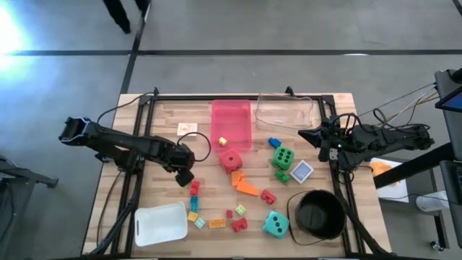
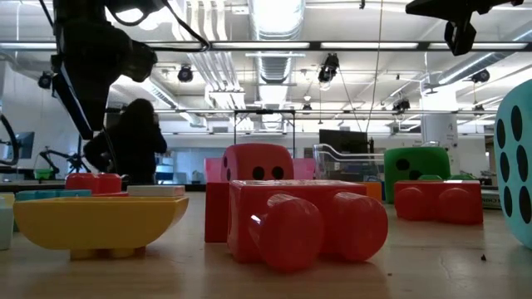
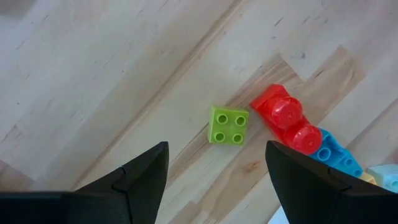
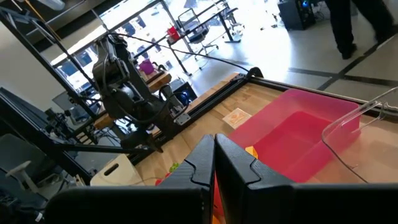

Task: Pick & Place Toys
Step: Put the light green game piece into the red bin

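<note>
My left gripper [image 1: 185, 175] [image 3: 216, 152] points straight down over the table's left half, open and touching nothing. A small green brick [image 3: 228, 126] lies flat on the wood below, between the two fingertips. Beside it lie a red brick [image 3: 286, 118] and a blue brick [image 3: 333, 155]. More toys are spread over the middle: a red die [image 1: 231, 160], a green die [image 1: 283, 157], a teal die [image 1: 275, 224], orange bricks [image 1: 245, 186] and a card [image 1: 302, 171]. My right gripper [image 1: 307, 135] [image 4: 214, 162] waits shut, raised near the right edge.
A pink tray [image 1: 231, 123] with a small yellow piece in it and a clear container [image 1: 284, 110] stand at the far side. A black bucket [image 1: 317, 214] sits near right, and a white lid [image 1: 160, 224] near left. A person stands beyond the table.
</note>
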